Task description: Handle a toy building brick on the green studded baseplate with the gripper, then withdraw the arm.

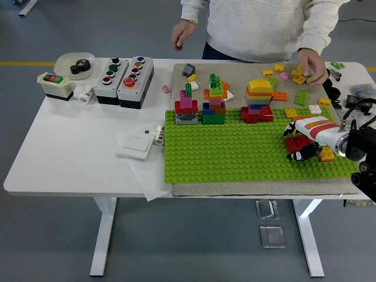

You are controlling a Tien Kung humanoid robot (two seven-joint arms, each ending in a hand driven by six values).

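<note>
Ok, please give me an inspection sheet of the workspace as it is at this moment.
Surface: white table, grey mat under the green baseplate.
Job's things: red brick on the baseplate's right part; three brick towers along its far edge.
Clutter: loose bricks on the mat, two button boxes, bowl, wall switch.
Hands: right hand over the red brick, grasp not clear; left nothing seen.
Cables: black ones at the right edge.
Surroundings: a person's hand reaches among the loose bricks.
</note>
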